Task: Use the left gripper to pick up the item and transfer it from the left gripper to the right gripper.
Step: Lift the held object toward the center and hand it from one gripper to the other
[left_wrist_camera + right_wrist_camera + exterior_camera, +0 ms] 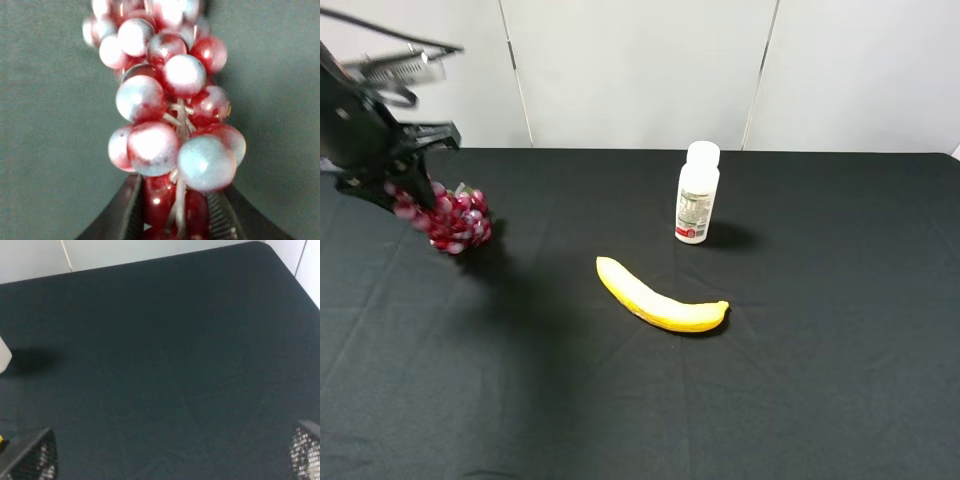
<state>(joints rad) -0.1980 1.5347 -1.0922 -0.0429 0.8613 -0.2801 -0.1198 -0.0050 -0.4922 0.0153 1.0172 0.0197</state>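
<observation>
The bunch of dark-red grapes [455, 220] hangs from my left gripper [408, 195] at the far left, lifted off the black cloth with its shadow below. In the left wrist view the grapes [170, 115] fill the middle, and my left gripper [177, 220] is shut on the bunch's near end, with ribbed fingers [132, 215] on both sides. My right gripper [172, 460] is open and empty over bare cloth; only its two fingertips [40, 460] show. The right arm is out of the exterior high view.
A white pill bottle [697, 192] stands upright at the centre back. A yellow banana [660, 298] lies in front of it. The black cloth [820, 380] covers the table. The bottle's edge [4, 355] shows in the right wrist view.
</observation>
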